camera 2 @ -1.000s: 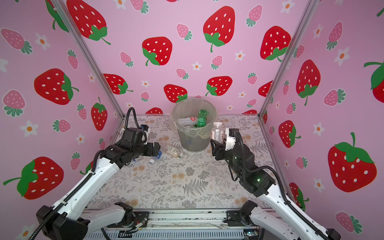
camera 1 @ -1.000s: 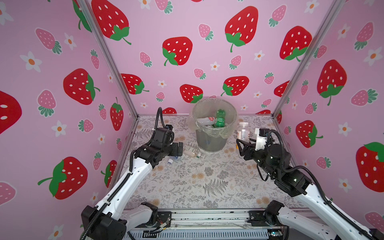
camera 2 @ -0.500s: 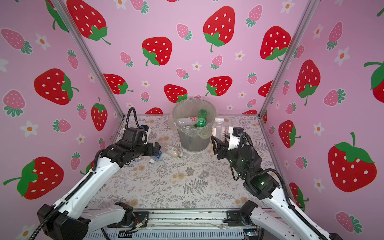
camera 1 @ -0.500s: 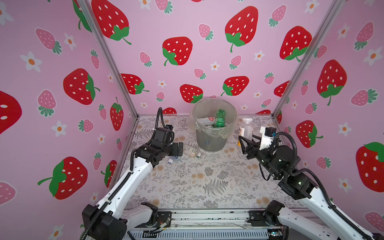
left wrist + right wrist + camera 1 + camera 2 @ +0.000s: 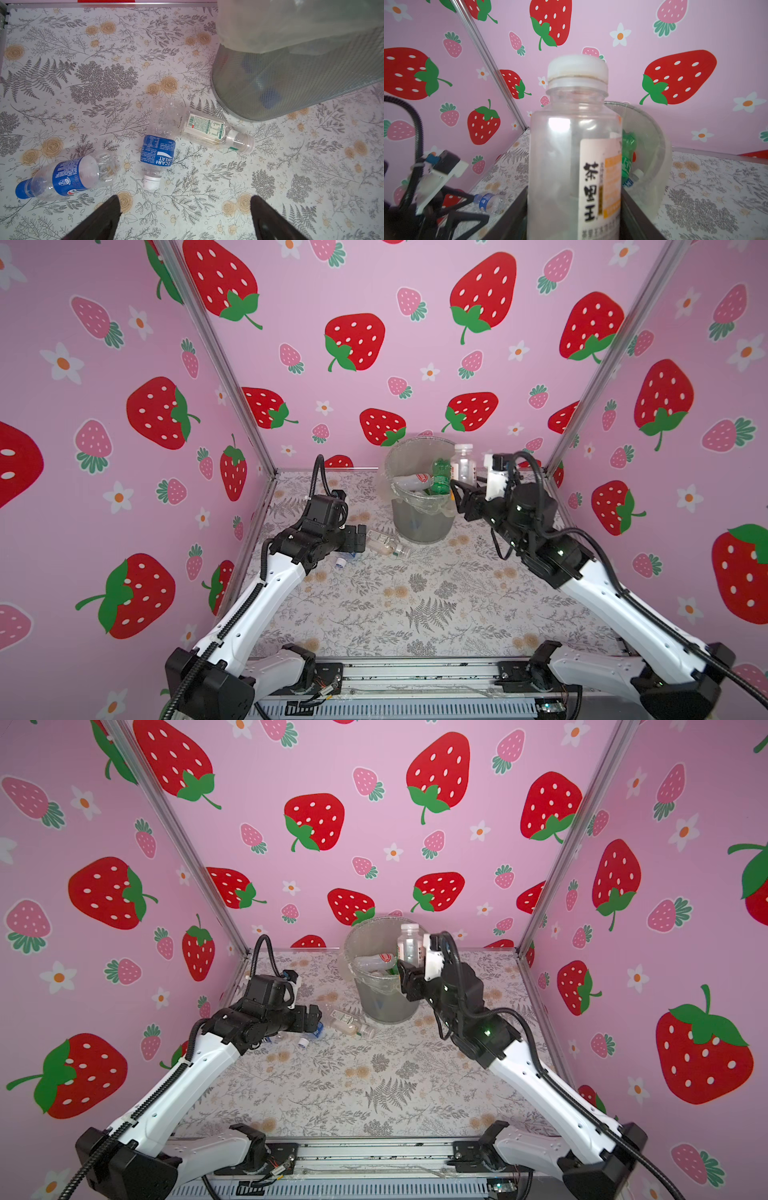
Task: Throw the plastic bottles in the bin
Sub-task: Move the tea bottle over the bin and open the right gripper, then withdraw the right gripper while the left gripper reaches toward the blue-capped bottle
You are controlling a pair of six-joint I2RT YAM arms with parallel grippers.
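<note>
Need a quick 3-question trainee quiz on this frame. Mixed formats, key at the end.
1. True or false: the right gripper holds the white-capped bottle upright.
2. How many bottles lie on the table in the left wrist view? A two, B three, C five.
3. Fill in: the left gripper's jaws stand ____.
Key: 1 true; 2 B; 3 open.

White links, black joints, ribbed black cables, dark tapered fingers.
</note>
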